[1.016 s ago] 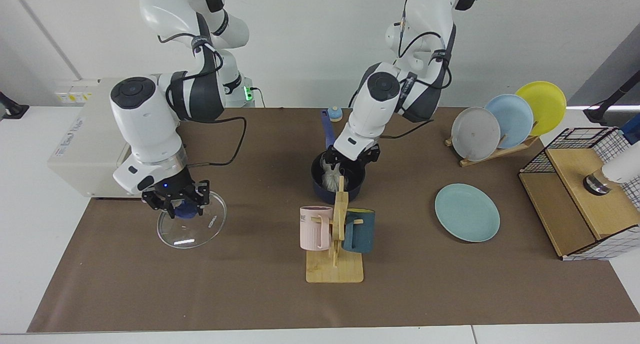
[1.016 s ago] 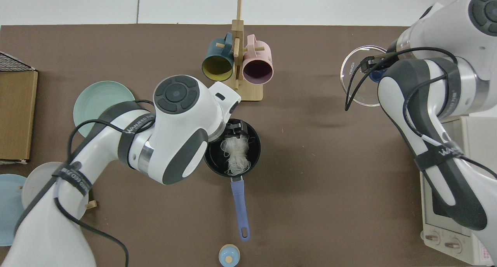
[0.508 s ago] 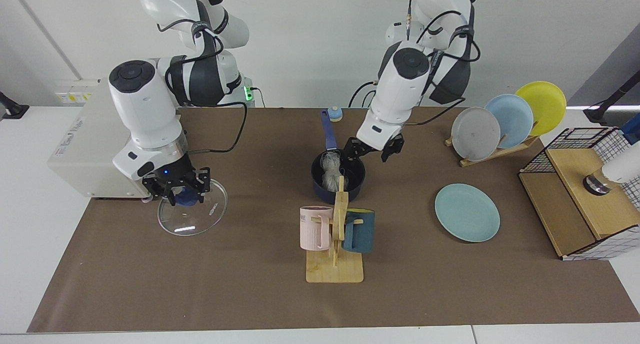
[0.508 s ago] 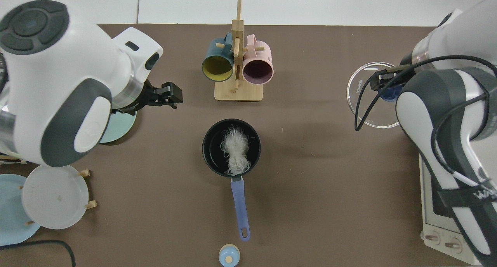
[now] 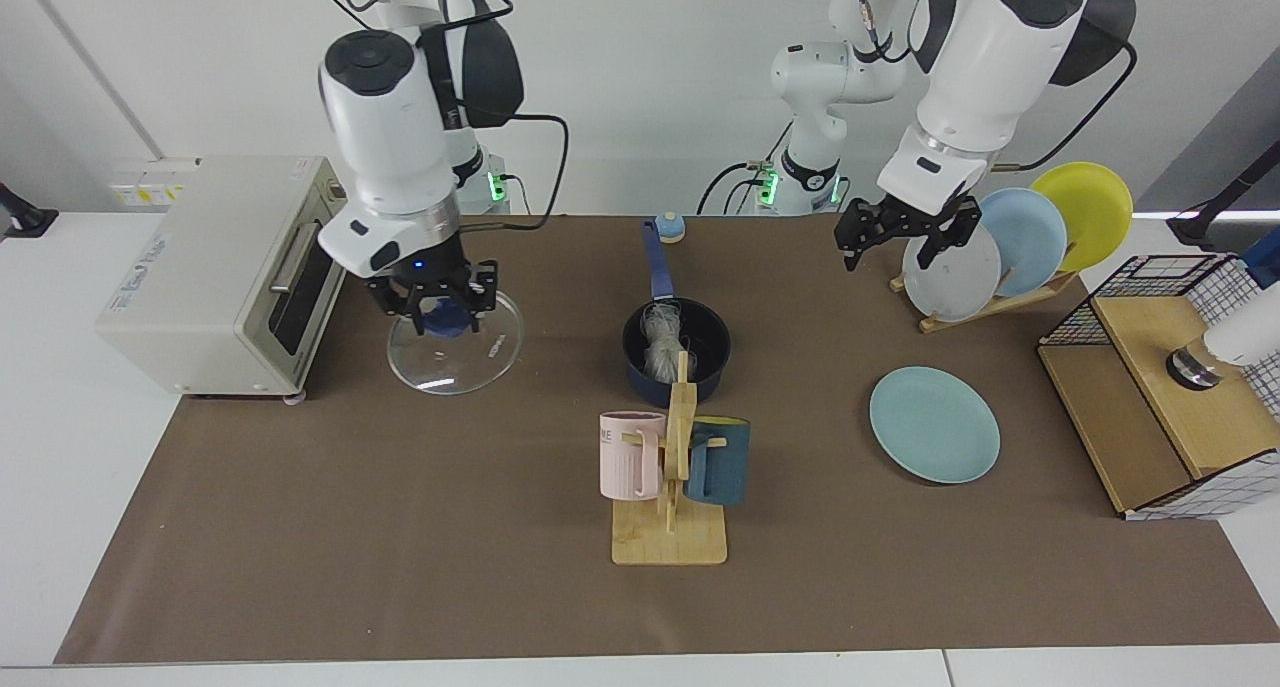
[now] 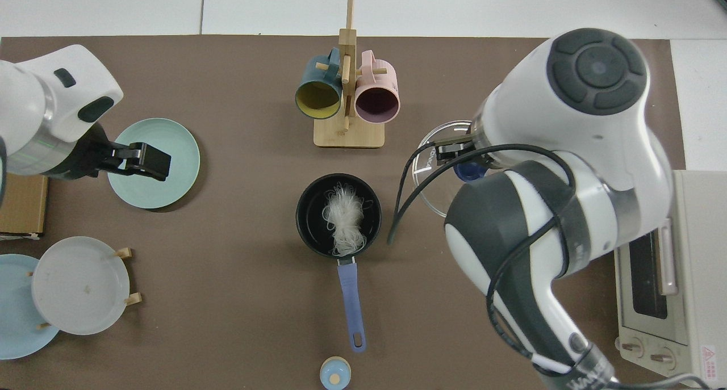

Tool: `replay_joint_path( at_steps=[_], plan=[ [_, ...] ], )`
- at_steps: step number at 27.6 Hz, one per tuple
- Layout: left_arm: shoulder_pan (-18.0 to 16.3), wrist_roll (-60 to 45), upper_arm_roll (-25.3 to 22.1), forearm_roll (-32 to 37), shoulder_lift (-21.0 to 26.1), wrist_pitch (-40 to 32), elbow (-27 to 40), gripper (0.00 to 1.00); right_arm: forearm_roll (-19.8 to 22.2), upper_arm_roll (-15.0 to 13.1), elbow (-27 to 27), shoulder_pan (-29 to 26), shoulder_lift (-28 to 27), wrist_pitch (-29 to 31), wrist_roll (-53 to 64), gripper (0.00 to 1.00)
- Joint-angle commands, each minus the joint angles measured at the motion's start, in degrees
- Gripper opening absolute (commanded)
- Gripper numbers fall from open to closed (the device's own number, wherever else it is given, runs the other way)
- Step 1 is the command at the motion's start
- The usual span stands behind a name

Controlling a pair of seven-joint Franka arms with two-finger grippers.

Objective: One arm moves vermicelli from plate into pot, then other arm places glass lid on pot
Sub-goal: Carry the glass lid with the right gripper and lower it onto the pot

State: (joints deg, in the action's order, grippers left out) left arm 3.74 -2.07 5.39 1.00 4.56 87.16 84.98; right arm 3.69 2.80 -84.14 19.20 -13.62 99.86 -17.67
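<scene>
The vermicelli (image 5: pixel 661 345) lies inside the pot (image 5: pixel 676 351) at the middle of the counter (image 5: pixel 400 527). The right hand (image 5: pixel 436 305) grips the blue knob of the glass lid (image 5: pixel 455 352), held raised left of the pot. The left hand (image 5: pixel 900 232) hangs high with fingers spread wide and empty, beyond the bare plate (image 5: pixel 934 424) on the right.

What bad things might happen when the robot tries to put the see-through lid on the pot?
1. The right gripper grips only the blue knob of the glass lid, so the lid may tilt and land crooked.
2. The vermicelli lies in the pot; threads might get pinched under the rim.
3. The mug rack stands near the pot; the lid might bump it.
</scene>
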Motion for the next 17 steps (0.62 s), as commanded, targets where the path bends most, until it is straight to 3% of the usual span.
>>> replay_joint_path(
  at_steps=[1, 5, 17],
  plan=[
    [-0.49, 7.77, -4.15, -0.91, -2.98, 0.2, 4.49, 1.0, -0.26, -0.25, -0.94, 4.87, 0.61, 0.95, -4.12, 0.0],
    [-0.58, 10.85, -7.49, -2.94, -3.07, 0.9, 4.49, 1.0, -0.26, -0.25, -0.68, 7.86, -0.79, 2.26, -8.16, 0.0],
    [-0.49, 9.62, -7.14, -3.11, -2.89, 5.48, 4.49, 1.0, 0.71, -0.25, 1.52, 14.46, -7.73, 6.05, -18.72, 0.0]
  ],
)
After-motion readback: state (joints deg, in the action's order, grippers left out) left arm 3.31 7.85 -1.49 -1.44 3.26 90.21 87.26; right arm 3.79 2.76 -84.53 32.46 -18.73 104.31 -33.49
